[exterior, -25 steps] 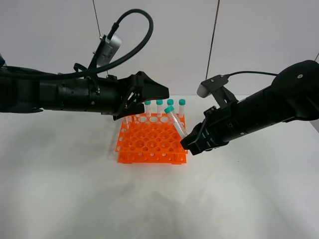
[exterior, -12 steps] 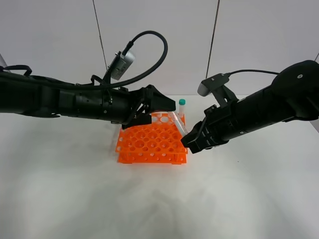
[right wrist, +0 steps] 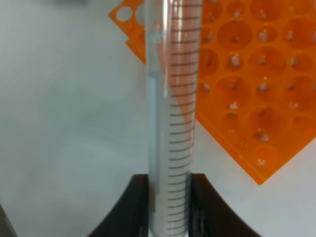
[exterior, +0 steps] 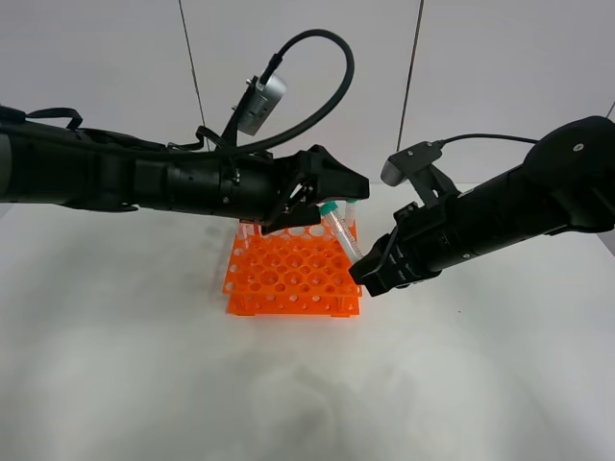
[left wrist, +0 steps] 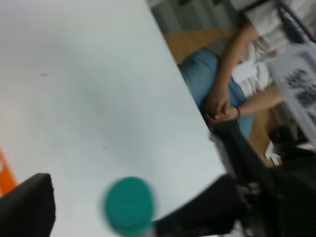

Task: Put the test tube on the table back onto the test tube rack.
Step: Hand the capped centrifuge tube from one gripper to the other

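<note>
High view: the right end effector (exterior: 363, 271) clamps the test tube (exterior: 339, 230) by its lower end, tilted, cap (exterior: 329, 207) up, above the orange test tube rack (exterior: 279, 283) on the white worktop (exterior: 144, 365). The left end effector (exterior: 332, 195) hovers at the cap.

Left wrist view: its 2 fingers (left wrist: 27, 210) stand apart, with the blurred cap between them.

Right wrist view: both pads (right wrist: 129, 210) press the tube's sides.
</note>
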Action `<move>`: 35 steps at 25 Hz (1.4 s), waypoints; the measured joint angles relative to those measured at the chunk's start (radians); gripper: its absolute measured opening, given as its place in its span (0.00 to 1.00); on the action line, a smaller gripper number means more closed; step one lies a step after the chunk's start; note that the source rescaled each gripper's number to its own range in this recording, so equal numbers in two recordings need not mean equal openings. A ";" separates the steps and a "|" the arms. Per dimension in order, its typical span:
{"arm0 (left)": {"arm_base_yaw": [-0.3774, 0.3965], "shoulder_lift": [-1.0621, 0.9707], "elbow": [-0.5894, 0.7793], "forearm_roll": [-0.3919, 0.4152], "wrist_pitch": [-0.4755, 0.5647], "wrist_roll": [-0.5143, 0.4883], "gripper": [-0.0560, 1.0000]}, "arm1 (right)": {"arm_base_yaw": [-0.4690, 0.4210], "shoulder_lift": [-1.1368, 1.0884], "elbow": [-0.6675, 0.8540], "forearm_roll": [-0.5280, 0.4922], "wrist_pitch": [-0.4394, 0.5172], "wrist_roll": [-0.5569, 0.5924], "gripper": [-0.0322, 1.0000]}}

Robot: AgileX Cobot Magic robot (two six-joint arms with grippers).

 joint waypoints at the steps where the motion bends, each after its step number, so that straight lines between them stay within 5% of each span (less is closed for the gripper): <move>1: -0.004 0.000 0.000 0.002 0.000 0.000 1.00 | 0.000 0.000 0.000 -0.001 0.000 0.000 0.05; 5: -0.005 0.002 -0.001 0.002 -0.008 0.000 0.95 | 0.000 0.000 0.000 -0.003 0.000 0.000 0.05; 12: -0.004 0.003 -0.001 0.002 -0.017 -0.001 0.67 | 0.000 0.000 0.000 -0.004 -0.001 0.000 0.05; 19: -0.004 0.003 -0.001 0.002 -0.017 -0.001 0.58 | 0.000 0.000 0.000 -0.005 -0.002 0.000 0.05; 27: 0.000 0.009 -0.001 0.002 -0.032 -0.001 0.07 | 0.000 0.000 0.000 -0.006 -0.001 0.000 0.05; 35: 0.000 0.009 -0.001 0.002 -0.032 -0.001 0.05 | 0.000 0.000 0.000 -0.007 -0.001 0.000 0.05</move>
